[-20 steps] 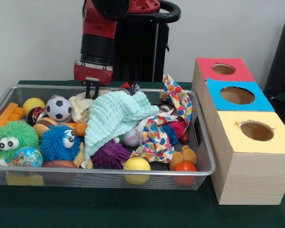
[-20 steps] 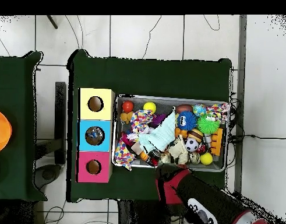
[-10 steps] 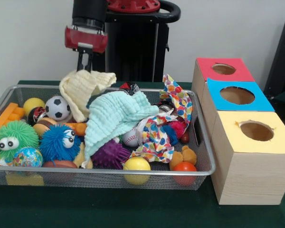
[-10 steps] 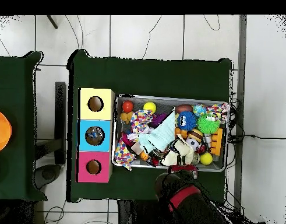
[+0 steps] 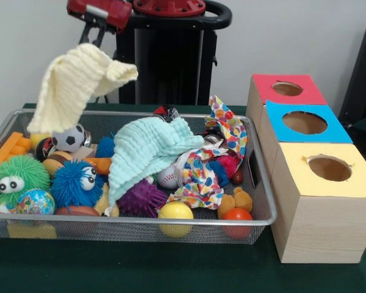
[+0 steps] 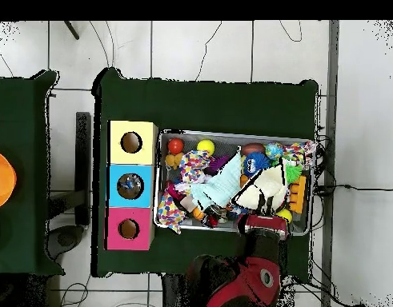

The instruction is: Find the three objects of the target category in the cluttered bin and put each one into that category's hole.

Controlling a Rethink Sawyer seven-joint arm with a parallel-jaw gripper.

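On the dark green surface (image 5: 140, 268) sits a long silver wire-mesh bin (image 5: 134, 226) full of toys and cloths. Just beside the bin stand three wooden boxes in a row, each with a round hole on top: a yellow-topped box (image 5: 326, 201), a blue-topped box (image 5: 302, 124) and a red-topped box (image 5: 285, 89).

Up above the bin's far corner, the red and black tool (image 5: 93, 32) is pinched shut on a pale yellow knitted cloth (image 5: 73, 85). The cloth hangs in the air, clear of the other things, though its low end may brush the bin's rim; that part is hard to see.

A mint green waffle cloth (image 5: 147, 149) lies draped over the middle of the pile, and a spotted colourful cloth (image 5: 222, 137) lies next to it.

Smaller toys fill the rest: a fuzzy green ball with eyes (image 5: 17, 177), a fuzzy blue ball with eyes (image 5: 76, 181), a black and white soccer ball (image 5: 70, 138), a yellow ball (image 5: 175, 215) and a red ball (image 5: 236, 218).
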